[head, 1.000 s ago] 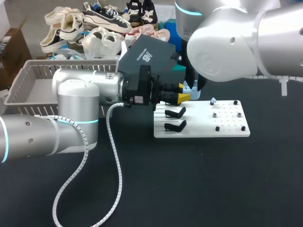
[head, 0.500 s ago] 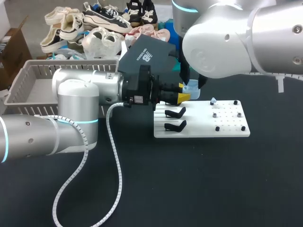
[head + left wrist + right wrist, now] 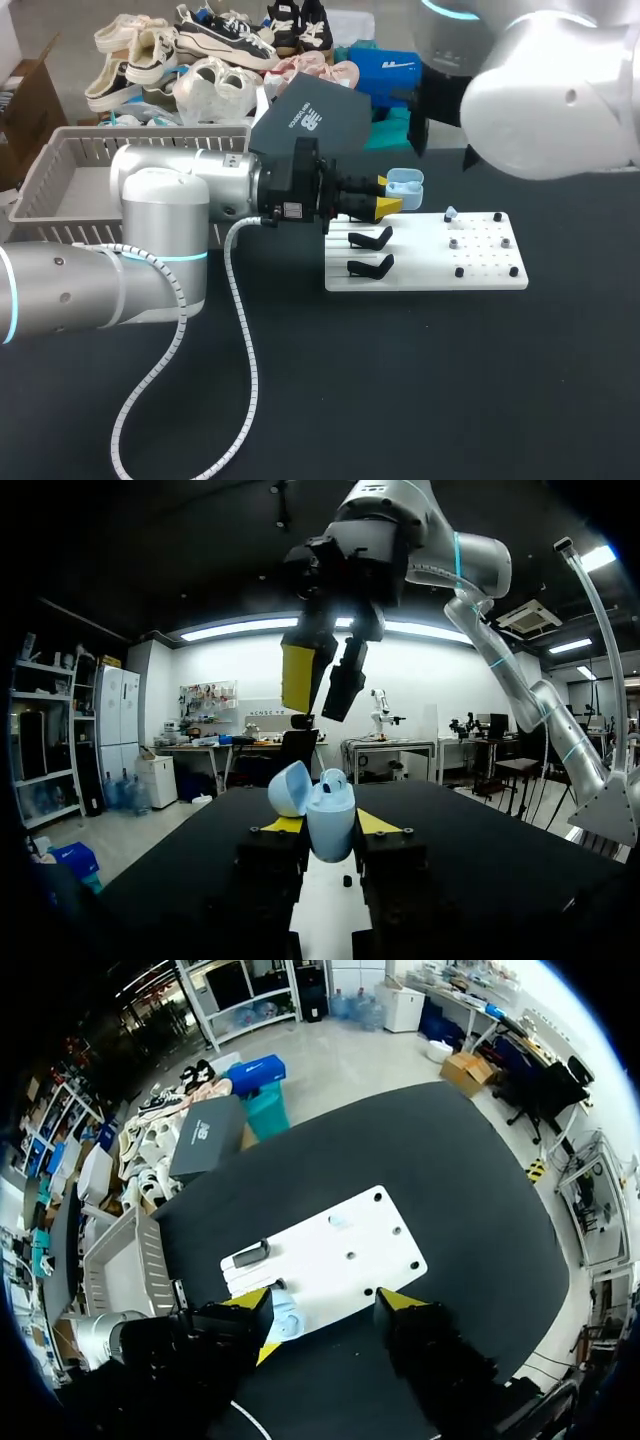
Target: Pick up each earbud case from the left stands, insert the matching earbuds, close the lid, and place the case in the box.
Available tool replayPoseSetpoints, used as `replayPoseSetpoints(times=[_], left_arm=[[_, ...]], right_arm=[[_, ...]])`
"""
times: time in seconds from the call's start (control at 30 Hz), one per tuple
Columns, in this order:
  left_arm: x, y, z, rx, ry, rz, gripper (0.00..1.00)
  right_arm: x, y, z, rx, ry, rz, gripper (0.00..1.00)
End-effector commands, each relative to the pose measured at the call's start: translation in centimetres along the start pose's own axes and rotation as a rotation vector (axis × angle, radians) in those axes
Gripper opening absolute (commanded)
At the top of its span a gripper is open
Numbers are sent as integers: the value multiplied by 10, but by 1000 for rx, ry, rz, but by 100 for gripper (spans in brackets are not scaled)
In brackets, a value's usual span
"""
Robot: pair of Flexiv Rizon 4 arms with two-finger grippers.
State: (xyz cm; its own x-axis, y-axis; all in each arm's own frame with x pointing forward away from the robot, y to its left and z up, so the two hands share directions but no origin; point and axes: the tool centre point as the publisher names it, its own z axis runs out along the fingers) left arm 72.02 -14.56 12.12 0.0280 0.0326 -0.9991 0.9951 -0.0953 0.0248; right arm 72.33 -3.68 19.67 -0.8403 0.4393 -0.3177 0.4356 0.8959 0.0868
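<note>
A light-blue earbud case with its lid open is held above the white stand board, and my left gripper is shut on it. In the left wrist view the case sits upright between my left gripper, lid tipped back, with an earbud in its top. My right gripper hangs above it, apart and open. In the right wrist view my right gripper is wide open and empty, high over the case and board. One earbud remains on the board's pegs.
Three black stands stand on the board's left half. A grey slatted basket lies at the far left behind my left arm. A dark shoe box and several shoes sit along the table's far edge.
My right gripper has lifted up and away from the case toward the right, and its fingers have spread open. The left arm and the case have stayed put.
</note>
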Motion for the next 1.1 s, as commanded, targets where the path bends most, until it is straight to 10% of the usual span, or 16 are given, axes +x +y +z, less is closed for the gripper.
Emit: replayPoseSetpoints(times=[0.03, 0.37, 1.1], left_arm=[[0, 1, 0, 1, 1, 0, 0], [0, 1, 0, 1, 1, 0, 0], [0, 1, 0, 1, 1, 0, 0]], right_arm=[[-9, -36, 5, -127, -43, -5, 71], [-42, -57, 32, -130, -19, -99, 80], [-26, -38, 123, -107, 101, -180, 73]])
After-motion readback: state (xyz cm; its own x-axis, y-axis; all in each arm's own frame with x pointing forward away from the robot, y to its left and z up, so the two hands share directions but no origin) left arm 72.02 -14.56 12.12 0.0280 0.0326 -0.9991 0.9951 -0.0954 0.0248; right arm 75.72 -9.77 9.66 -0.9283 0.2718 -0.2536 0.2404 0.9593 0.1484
